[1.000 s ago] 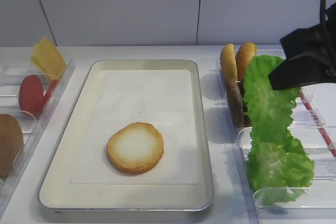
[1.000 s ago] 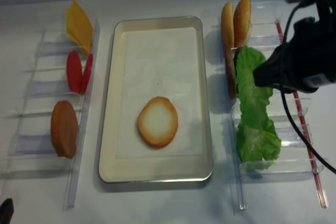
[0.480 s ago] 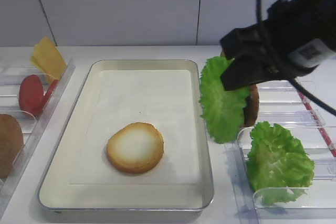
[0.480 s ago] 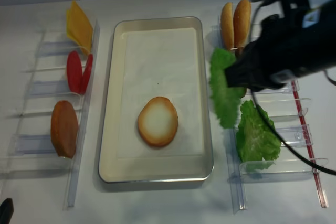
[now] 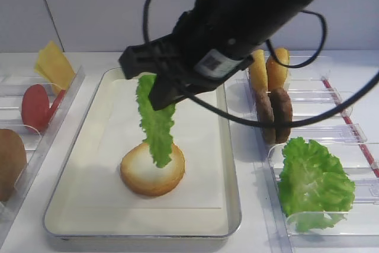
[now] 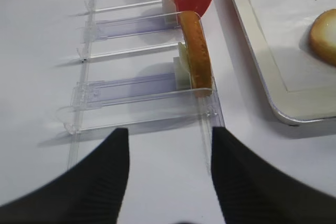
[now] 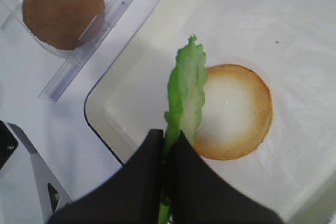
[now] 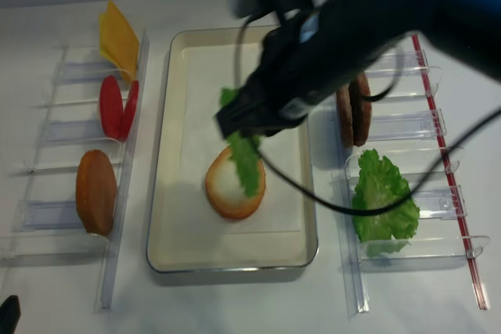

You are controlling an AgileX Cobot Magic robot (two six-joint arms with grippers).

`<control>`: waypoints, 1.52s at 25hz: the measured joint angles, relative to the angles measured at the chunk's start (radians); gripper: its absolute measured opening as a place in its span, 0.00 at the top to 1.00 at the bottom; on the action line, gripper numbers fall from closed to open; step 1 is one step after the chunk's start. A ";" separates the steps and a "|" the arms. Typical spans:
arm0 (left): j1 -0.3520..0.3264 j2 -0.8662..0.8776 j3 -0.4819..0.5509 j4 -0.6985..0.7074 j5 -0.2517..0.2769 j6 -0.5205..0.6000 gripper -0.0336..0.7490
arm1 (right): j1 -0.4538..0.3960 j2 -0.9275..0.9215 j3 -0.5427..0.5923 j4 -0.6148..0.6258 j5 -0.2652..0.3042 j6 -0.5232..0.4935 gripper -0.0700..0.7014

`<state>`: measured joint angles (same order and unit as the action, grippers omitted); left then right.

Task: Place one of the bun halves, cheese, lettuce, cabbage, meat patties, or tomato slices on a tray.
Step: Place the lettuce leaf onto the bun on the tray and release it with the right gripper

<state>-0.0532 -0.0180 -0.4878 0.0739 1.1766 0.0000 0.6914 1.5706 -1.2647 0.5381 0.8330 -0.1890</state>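
Lettuce point(image 5: 156, 124) held over bun half point(image 5: 152, 169).
Leaf is clamped at its top edge by the closed right tool point(image 7: 167, 148), hanging below it, tip over the bun on the tray point(image 5: 89, 146).

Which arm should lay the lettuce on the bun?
Right. The right gripper is shut on the lettuce, which hangs over the bun half on the tray. The left gripper is open and empty, down by the left bins.
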 joint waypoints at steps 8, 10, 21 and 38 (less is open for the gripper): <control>0.000 0.000 0.000 0.000 0.000 0.000 0.51 | 0.096 0.165 -0.111 0.002 -0.027 0.034 0.84; 0.000 0.000 0.000 0.000 0.000 0.000 0.51 | 0.105 0.189 -0.121 0.011 -0.041 0.034 0.84; 0.000 0.000 0.000 0.000 0.000 0.000 0.51 | 0.105 0.270 -0.125 -0.038 -0.072 0.058 0.84; 0.000 0.000 0.000 0.000 0.000 0.000 0.51 | 0.105 0.307 -0.127 -0.301 -0.016 0.216 0.84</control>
<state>-0.0532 -0.0180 -0.4878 0.0739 1.1766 0.0000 0.7968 1.8778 -1.3919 0.2370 0.8166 0.0270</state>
